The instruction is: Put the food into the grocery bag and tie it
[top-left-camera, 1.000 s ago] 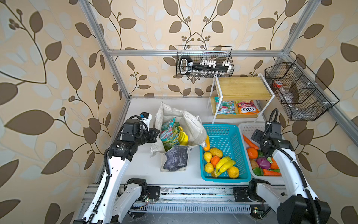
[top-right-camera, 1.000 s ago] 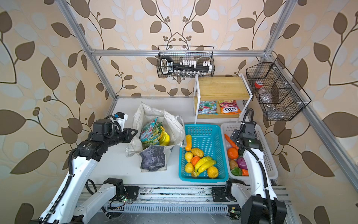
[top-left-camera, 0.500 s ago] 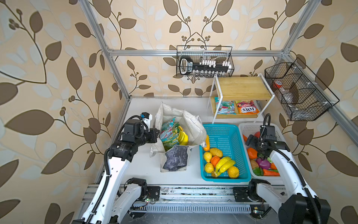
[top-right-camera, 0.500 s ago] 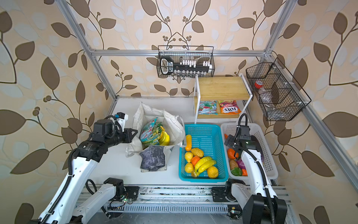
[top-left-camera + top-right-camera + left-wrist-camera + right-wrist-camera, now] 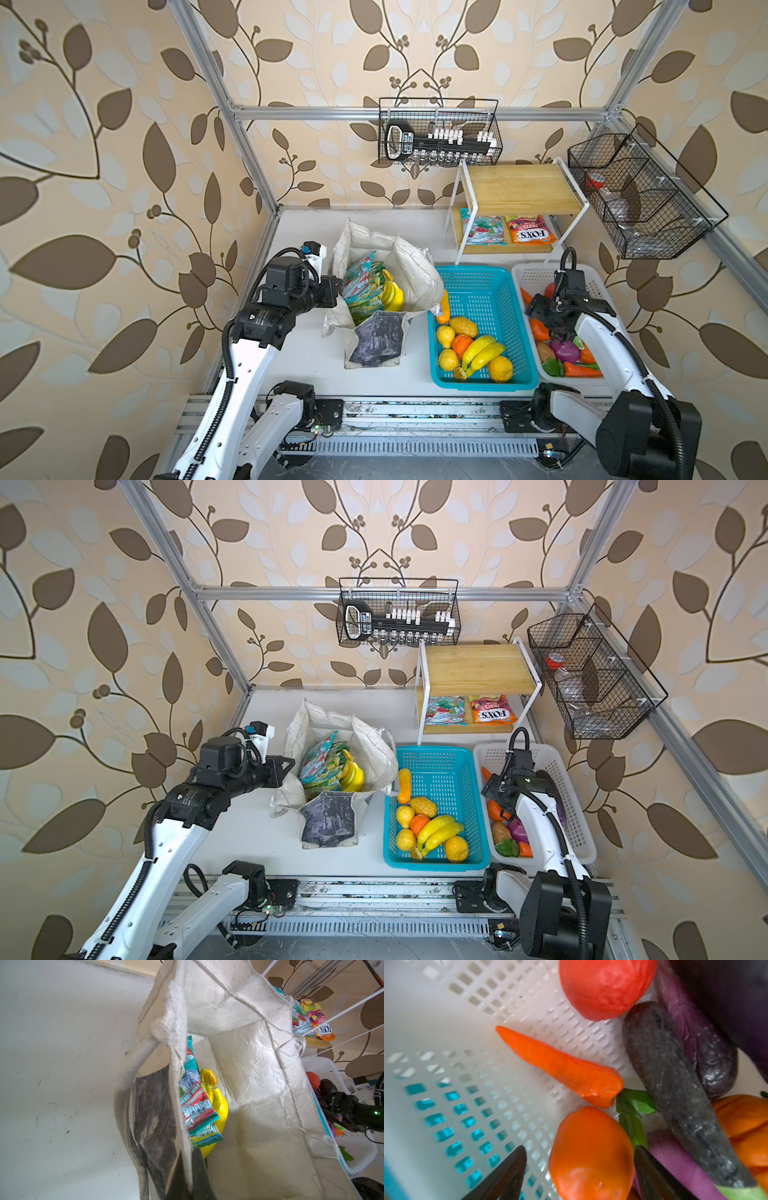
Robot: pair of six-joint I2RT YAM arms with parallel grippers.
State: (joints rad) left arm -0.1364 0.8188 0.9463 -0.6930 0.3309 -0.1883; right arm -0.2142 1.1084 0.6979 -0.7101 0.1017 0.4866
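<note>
"Are the two arms alike?"

"Yes. The left arm (image 5: 249,374) and the right arm (image 5: 602,345) both have white shells on the long links and black drum-shaped joints (image 5: 266,322). One joint has small white print on it, too small to read."

"Any cables?"

"A black ribbed hose (image 5: 227,357) runs along each arm beside the white link, and that link has small dark holes in it."

"And the ends?"

"There's a white camera block (image 5: 313,251) with a blue spot on the left wrist. The right claw (image 5: 580,1148) has black tapering fingers (image 5: 506,1178), and a green light (image 5: 375,1113) glows on its black body."
</note>
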